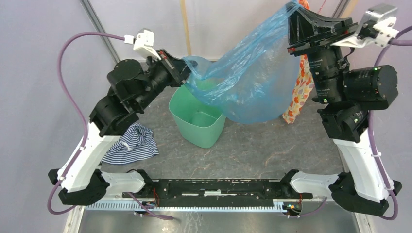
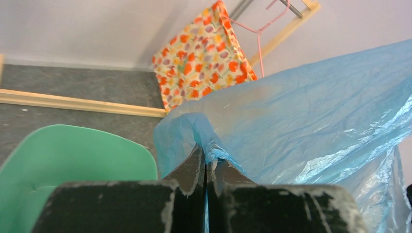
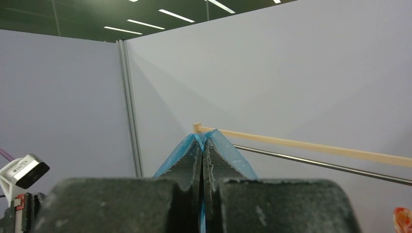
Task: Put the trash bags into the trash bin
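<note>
Grey table [image 1: 272, 145] between pale walls; the green bin [image 1: 197, 128] stands upright on it; the blue bag [image 1: 252, 77] hangs stretched in the air above the bin and to its right; the left gripper [image 1: 187, 68], just over the bin's far rim, pinches one edge of the bag; the right gripper [image 1: 293, 9], high and well right of the bin, pinches another; a striped cloth [image 1: 136, 143] lies left of the bin.
</note>
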Controlling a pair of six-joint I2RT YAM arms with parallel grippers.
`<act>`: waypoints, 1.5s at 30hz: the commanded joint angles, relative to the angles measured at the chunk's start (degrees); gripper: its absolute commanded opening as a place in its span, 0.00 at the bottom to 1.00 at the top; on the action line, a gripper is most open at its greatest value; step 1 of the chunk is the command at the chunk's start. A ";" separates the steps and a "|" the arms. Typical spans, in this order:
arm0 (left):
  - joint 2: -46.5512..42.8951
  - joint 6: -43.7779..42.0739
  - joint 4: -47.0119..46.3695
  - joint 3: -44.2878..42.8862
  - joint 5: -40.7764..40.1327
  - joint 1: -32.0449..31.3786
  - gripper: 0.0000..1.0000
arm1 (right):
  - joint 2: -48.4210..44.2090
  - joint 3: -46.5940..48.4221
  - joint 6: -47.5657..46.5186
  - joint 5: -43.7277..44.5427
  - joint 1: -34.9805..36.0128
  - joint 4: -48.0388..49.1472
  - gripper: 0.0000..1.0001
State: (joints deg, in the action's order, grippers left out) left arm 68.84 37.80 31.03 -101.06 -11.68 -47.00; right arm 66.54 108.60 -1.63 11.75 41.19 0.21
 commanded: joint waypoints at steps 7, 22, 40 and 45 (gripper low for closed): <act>-5.06 -8.32 10.84 -2.92 -16.43 -0.02 0.02 | 4.72 1.18 6.56 -5.77 0.00 3.58 0.00; -8.64 -8.41 14.65 -4.90 -17.08 -0.02 0.02 | 8.47 1.88 12.34 -8.42 0.03 1.93 0.00; -6.52 -5.92 15.73 -8.33 -12.05 -0.06 0.02 | 4.73 -4.86 17.22 -8.93 0.10 -2.67 0.00; -6.53 -5.30 15.70 -8.11 -11.81 -0.02 0.02 | 4.03 -6.89 18.43 -9.68 0.05 -3.38 0.00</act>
State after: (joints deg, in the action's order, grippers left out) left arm 62.57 31.24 47.31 -107.63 -24.60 -47.00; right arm 71.59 102.74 15.03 3.29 41.19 -2.50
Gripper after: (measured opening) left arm 0.028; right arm 0.006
